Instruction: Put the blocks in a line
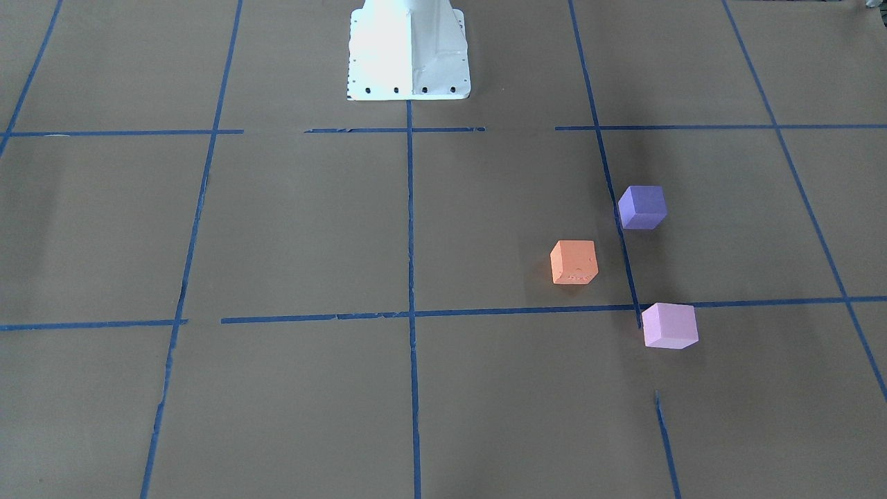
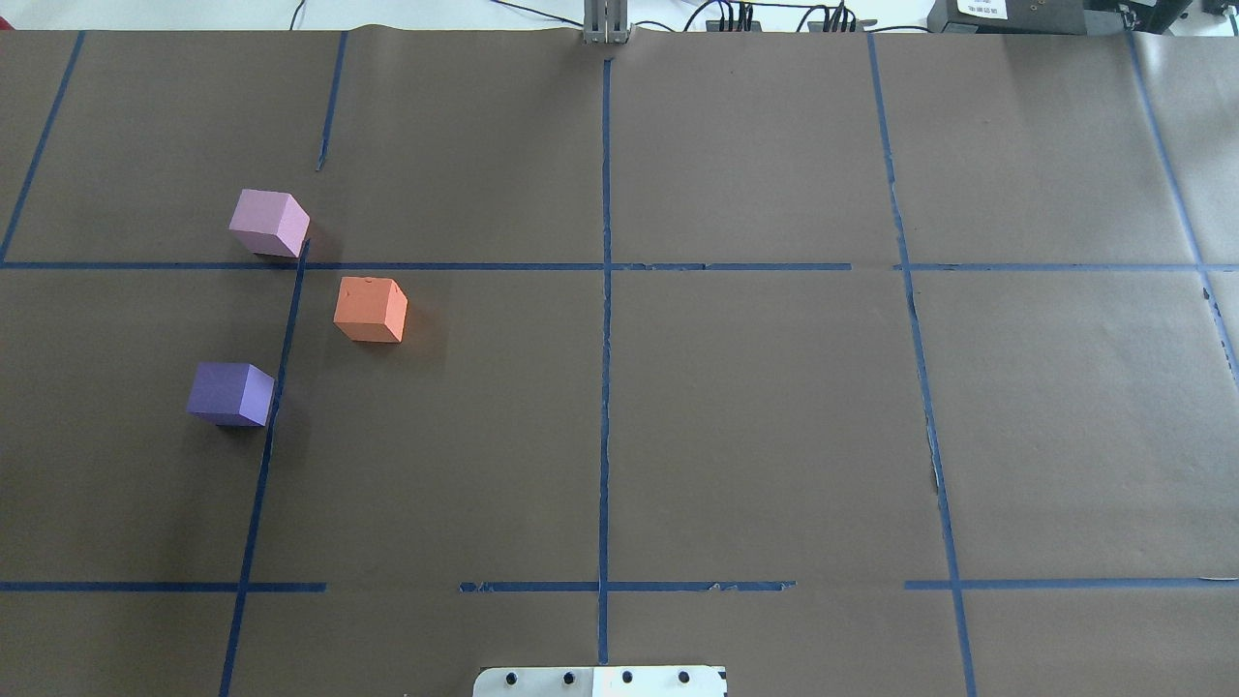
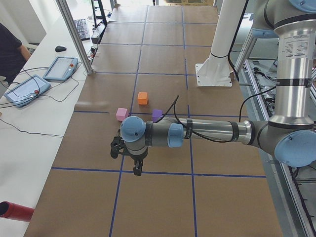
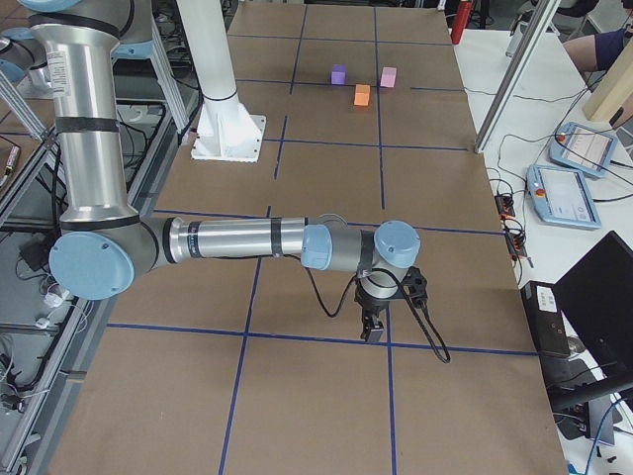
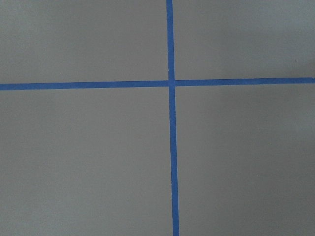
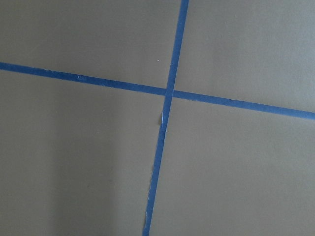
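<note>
Foam blocks (image 2: 370,310) lie far from left claw (image 3: 138,169) and right claw (image 4: 374,331); openness indiscernible.

The near left arm (image 3: 212,131) reaches level across the brown worktop (image 3: 163,59), its left claw (image 3: 137,169) pointing down just above a line of blue tape (image 3: 163,174); whether the claw is open cannot be told. Beyond the arm lie 3 blocks, apart from each other: the pink block (image 3: 122,114), the purple block (image 3: 157,114) just above the arm's edge, and the orange block (image 3: 142,98) farther off between them. A white pedestal (image 3: 215,74) stands behind. 2 pendants (image 3: 28,89) lie on the side bench.
</note>
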Controlling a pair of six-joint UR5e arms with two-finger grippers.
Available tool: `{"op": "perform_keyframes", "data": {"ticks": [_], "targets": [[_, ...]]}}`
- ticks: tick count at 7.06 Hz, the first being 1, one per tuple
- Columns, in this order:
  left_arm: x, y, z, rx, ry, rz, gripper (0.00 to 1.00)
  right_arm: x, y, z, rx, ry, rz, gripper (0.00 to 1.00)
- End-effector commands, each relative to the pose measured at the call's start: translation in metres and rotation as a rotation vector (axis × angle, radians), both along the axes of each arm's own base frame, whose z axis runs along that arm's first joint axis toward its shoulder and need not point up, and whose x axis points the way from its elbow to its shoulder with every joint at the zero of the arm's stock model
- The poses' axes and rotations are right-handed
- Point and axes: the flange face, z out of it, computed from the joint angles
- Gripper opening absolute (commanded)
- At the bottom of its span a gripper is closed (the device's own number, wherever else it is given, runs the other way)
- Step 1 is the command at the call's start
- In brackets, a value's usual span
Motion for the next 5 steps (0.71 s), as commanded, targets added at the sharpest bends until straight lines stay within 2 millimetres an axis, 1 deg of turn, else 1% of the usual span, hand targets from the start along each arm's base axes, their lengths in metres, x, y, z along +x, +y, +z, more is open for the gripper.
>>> {"op": "perform_keyframes", "data": {"ticks": [1,2,3,4,5], "targets": [[0.0,-0.001,-0.004,0.007,0.0,-0.001,1.0,0.0,0.0,0.0,0.0,0.0,0.0,1.0],[0.001,-0.003,-0.008,0.016,0.0,0.001,1.0,0.0,0.0,0.0,0.0,0.0,0.0,1.0],[0.003,-0.01,-0.018,0.025,0.001,-0.005,1.0,0.0,0.0,0.0,0.0,0.0,0.0,1.0],[0.022,-0.034,-0.046,0.03,0.002,-0.012,1.0,0.0,0.0,0.0,0.0,0.0,0.0,1.0],[0.056,-0.051,-0.068,0.039,0.005,0.024,1.0,0.0,0.0,0.0,0.0,0.0,0.0,1.0]]}}
